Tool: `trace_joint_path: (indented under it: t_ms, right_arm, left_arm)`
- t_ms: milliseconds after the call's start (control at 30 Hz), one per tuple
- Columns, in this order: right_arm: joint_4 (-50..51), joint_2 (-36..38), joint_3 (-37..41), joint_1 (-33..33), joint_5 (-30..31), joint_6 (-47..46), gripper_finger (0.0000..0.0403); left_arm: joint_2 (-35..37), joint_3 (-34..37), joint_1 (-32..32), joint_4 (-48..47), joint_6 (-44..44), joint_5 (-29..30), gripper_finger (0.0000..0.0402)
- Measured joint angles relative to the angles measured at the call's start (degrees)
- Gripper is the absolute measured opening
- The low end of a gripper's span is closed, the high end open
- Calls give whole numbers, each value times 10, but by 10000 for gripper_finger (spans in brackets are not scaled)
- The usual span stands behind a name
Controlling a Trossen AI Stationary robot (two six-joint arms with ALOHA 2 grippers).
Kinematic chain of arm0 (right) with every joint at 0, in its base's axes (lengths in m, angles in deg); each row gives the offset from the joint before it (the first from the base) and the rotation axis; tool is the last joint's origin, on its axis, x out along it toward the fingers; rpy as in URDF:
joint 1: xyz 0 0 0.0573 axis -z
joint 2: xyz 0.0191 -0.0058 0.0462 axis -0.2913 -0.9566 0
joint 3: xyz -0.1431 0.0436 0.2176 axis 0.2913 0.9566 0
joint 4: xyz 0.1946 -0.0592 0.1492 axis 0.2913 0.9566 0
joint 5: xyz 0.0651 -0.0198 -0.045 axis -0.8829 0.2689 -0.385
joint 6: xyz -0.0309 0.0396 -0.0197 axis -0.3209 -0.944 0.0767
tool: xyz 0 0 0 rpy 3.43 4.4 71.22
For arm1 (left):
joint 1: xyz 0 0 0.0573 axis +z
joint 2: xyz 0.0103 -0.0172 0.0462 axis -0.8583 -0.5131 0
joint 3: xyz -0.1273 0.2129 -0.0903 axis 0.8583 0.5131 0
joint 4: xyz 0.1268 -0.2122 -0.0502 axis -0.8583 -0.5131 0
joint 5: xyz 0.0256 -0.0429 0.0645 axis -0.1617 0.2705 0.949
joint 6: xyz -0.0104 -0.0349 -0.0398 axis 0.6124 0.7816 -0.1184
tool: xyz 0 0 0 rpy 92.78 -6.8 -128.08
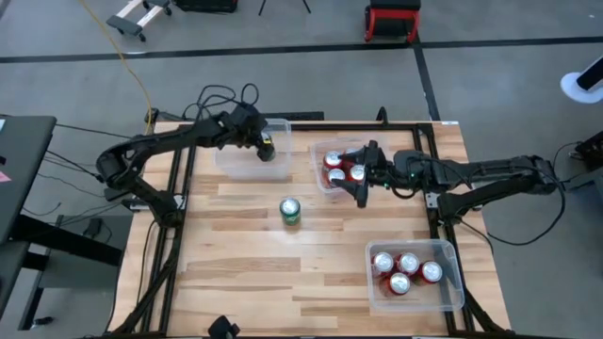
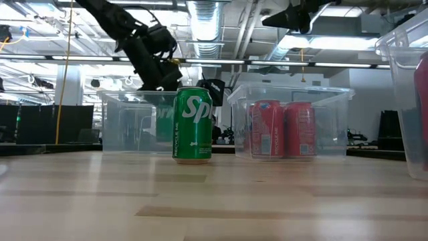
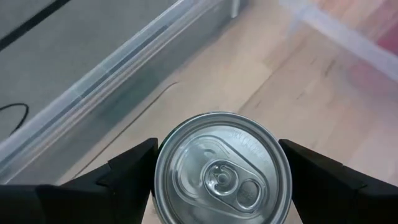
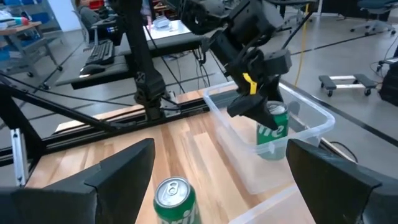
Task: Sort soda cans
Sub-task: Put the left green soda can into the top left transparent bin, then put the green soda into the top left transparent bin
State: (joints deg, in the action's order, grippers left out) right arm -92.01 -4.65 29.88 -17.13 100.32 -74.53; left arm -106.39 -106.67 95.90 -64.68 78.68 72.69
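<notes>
My left gripper reaches down into a clear bin at the far left and is shut on a green soda can, whose silver top fills the left wrist view. A second green can stands upright on its base at the table's middle; it also shows in the low view. My right gripper is open and empty. It hovers over a clear bin at the far middle that holds four red cans. My left gripper pinches the green can between its two fingers, one on each side of the can's wall just under the top rim. The fingers come from above, pointing down. The can stands about upright inside the bin; whether its base touches the bin floor, I cannot tell.
A third clear bin at the near right holds several red cans. Bare wooden tabletop lies at the near left and middle. Black frame rails run along the table's sides.
</notes>
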Motion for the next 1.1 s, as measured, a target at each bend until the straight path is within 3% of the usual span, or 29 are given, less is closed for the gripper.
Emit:
trace_joint_path:
  t_ms: [333, 733, 1100]
  right_arm:
    - [0, -2, 0, 19, 0, 0, 382]
    - [0, -11, 0, 30, 0, 1, 381]
    - [-1, -10, 0, 33, 0, 7, 381]
  left_arm:
    - [0, 44, 12, 55, -6, 2, 310]
    - [1, 44, 11, 99, -23, 3, 384]
    - [68, -33, 4, -49, -28, 6, 391]
